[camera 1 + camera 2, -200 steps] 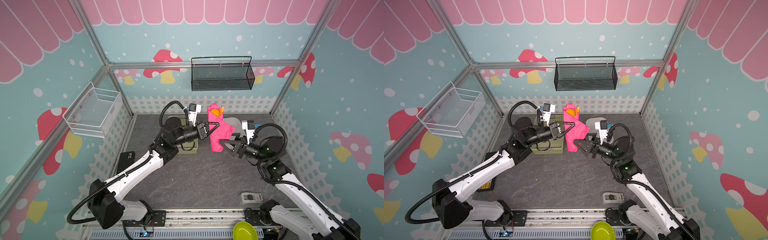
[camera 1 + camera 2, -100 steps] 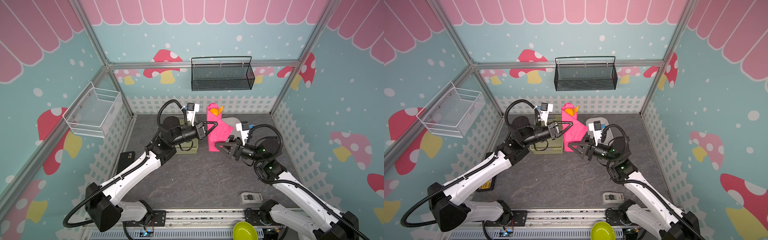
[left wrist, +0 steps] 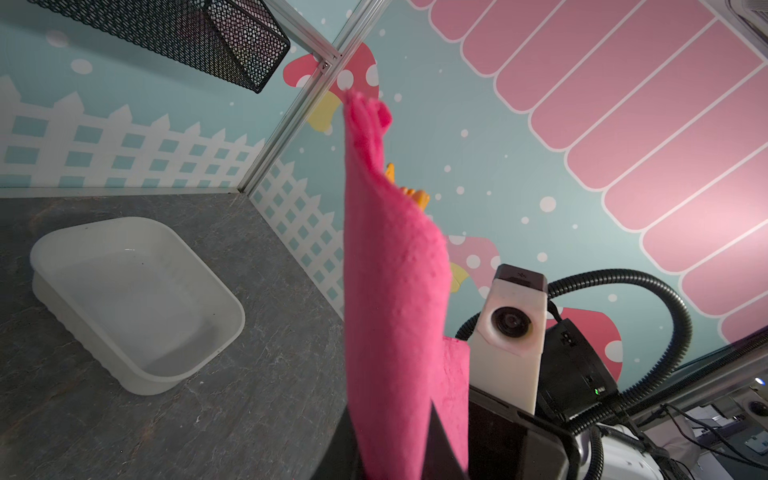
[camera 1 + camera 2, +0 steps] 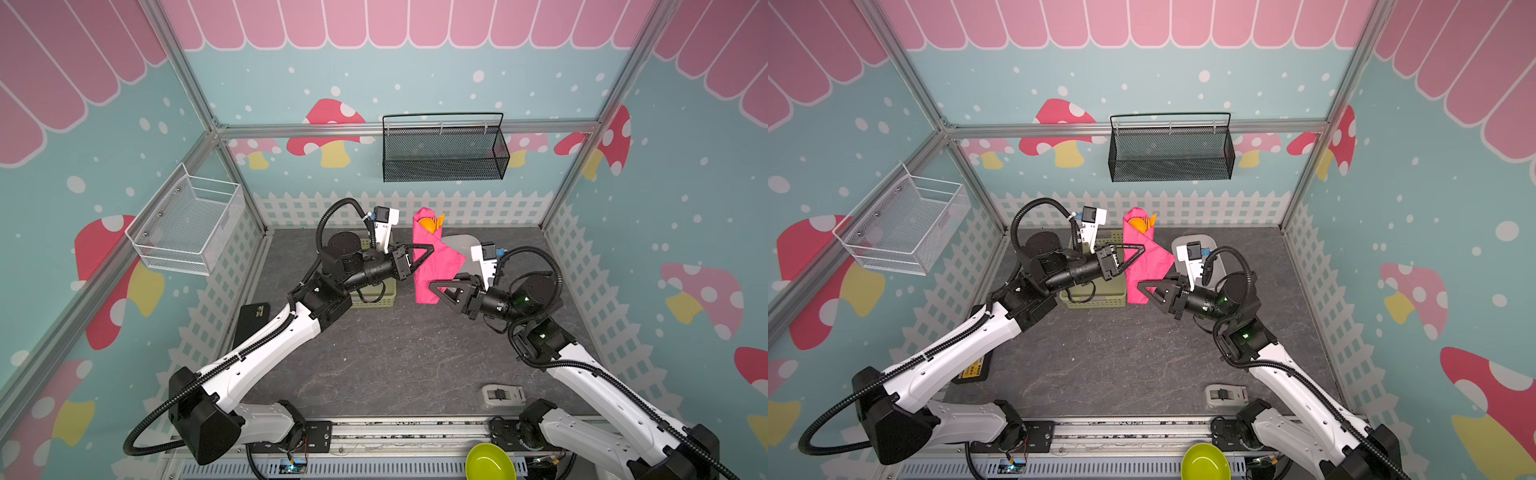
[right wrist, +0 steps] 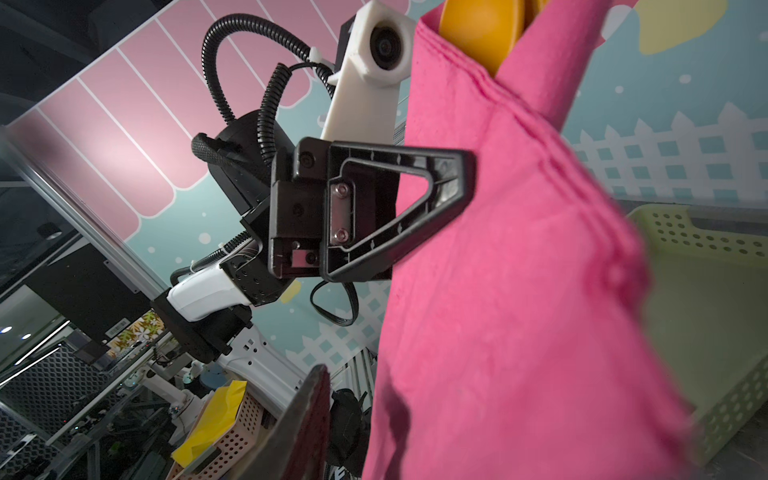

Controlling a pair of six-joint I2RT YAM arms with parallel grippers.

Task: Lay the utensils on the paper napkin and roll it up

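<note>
In both top views the magenta-pink paper napkin [image 4: 440, 264] [image 4: 1150, 270] is off the dark grey table [image 4: 374, 365]. It is held upright in the air as a loose wrap, with the slim orange plastic utensils [image 4: 430, 224] [image 4: 1142, 224] poking from its open top. The left jaws are clenched on the wrap's upper half, and that grip carries the bundle. The right jaws sit at its lower end, but I cannot tell whether they have pinched it. A free flap spreads towards the white plastic tray [image 4: 463, 243], so I judge the roll is not yet tight. The pale green perforated basket [image 4: 374, 297] stands on the table under the left arm [image 4: 270, 345].

In the left wrist view the paper napkin [image 3: 395, 311] rises straight out from between the left jaws. The utensils [image 3: 417, 197] show only as orange tips past its edge. Gripping through the paper probably keeps the wrap closed around the handles. The white plastic tray [image 3: 137, 299] lies on the table, well apart.

In the right wrist view the paper napkin [image 5: 519, 270] fills most of the frame, with the utensils [image 5: 478, 29] at its top. The left jaws press against its edge. One right jaw shows beside the bottom of the paper; the other is hidden. Holding both ends would likely let the arms tighten the roll.
</note>
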